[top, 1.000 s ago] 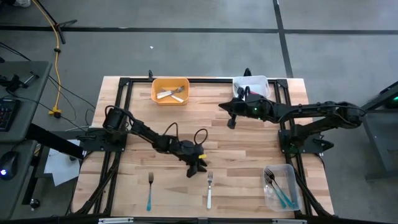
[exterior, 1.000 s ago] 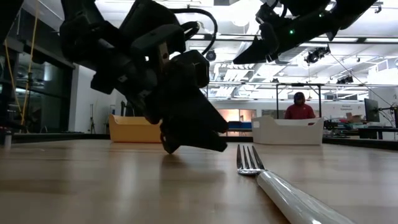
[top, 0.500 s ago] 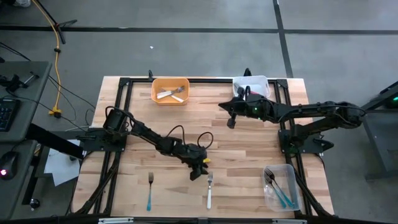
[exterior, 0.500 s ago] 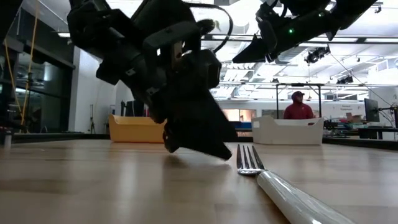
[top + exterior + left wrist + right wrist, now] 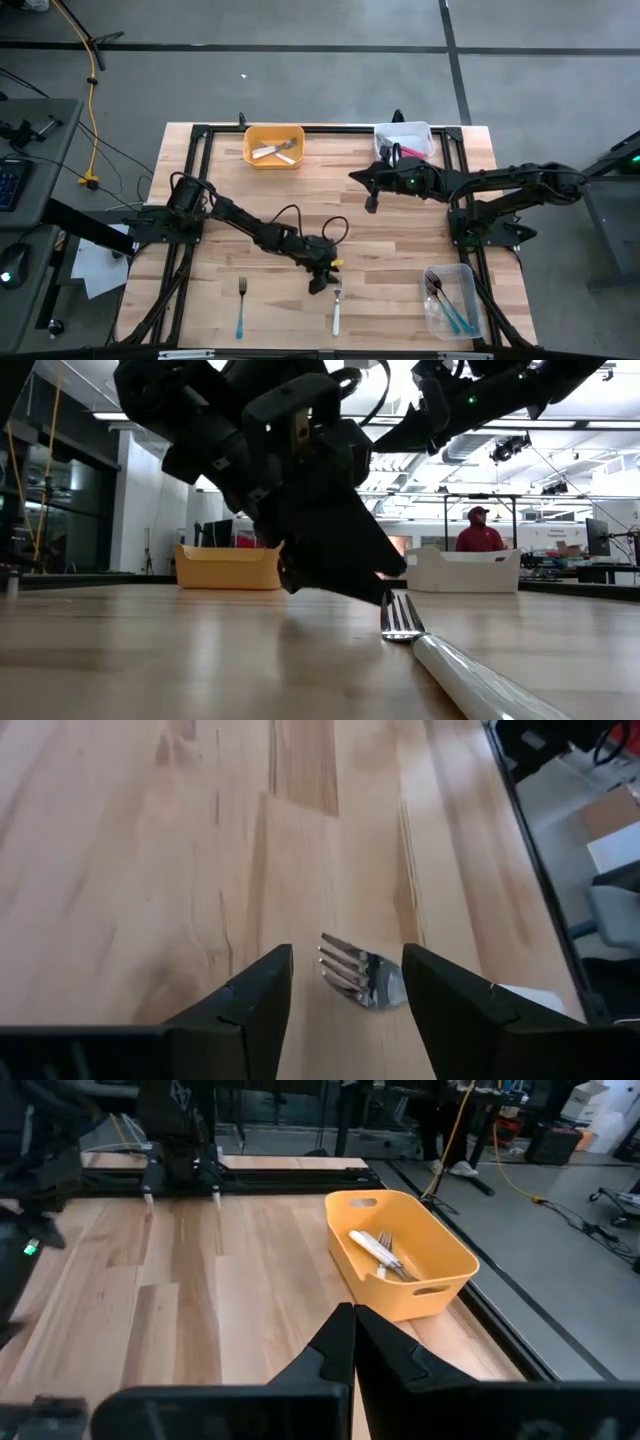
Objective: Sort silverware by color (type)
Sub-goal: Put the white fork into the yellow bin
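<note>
Sorting is mostly complete, judged from the current layout. The orange bin (image 5: 273, 146) at 12 o'clock on the table (image 5: 400, 230) holds white forks (image 5: 272, 151). The white bin (image 5: 404, 139) at 1 o'clock holds red-handled pieces, partly hidden by my right arm. The clear bin (image 5: 451, 300) at 5 o'clock holds teal forks (image 5: 447, 303). Two forks remain loose along the 6 o'clock edge: a teal fork (image 5: 241, 306) at 7 o'clock and a white fork (image 5: 337, 305) at 6 o'clock.

My left end effector (image 5: 320, 282) is low over the table, fingers spread moderately, with the white fork's head just ahead of the gap between them and not yet gripped. The arm stretches diagonally from its 9 o'clock base toward 6 o'clock.

My right end effector (image 5: 369, 195) hangs above the table near 2 o'clock, fingers closed together and empty, pointing toward the orange bin.
</note>
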{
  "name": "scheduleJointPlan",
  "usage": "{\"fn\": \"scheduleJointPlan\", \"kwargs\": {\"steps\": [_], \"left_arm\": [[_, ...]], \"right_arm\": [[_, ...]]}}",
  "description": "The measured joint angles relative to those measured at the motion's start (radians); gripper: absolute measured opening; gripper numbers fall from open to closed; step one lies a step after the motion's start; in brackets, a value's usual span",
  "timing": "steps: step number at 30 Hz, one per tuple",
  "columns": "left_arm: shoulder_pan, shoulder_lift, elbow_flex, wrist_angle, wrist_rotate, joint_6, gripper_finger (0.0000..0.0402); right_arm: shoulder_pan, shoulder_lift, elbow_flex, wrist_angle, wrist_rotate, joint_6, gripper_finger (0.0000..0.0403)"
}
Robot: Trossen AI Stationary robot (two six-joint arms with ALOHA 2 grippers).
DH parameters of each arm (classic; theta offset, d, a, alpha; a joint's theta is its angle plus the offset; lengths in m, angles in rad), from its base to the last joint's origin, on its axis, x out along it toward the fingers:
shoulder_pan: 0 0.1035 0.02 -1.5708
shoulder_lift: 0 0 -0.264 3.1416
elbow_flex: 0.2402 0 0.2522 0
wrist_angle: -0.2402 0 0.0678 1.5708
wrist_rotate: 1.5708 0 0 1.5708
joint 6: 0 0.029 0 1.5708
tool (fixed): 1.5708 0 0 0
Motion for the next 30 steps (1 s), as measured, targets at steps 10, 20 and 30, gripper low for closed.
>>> {"fn": "scheduleJointPlan", "kwargs": {"steps": [10, 20, 30], "left_arm": [[-0.004, 0.077, 0.066, 0.001, 0.074, 0.009, 0.0181], [-0.005, 0.087, 0.076, -0.052, 0.115, 0.082, 0.0102], [0.001, 0.072, 0.074, -0.099, 0.142, 0.114, 0.0011]], "right_arm": [[0.012, 0.0, 0.0, -0.001, 0.029, 0.0, 0.0], [0.012, 0.0, 0.001, -0.01, 0.029, -0.004, 0.0], [0.012, 0.0, 0.001, -0.016, 0.029, -0.016, 0.0]]}}
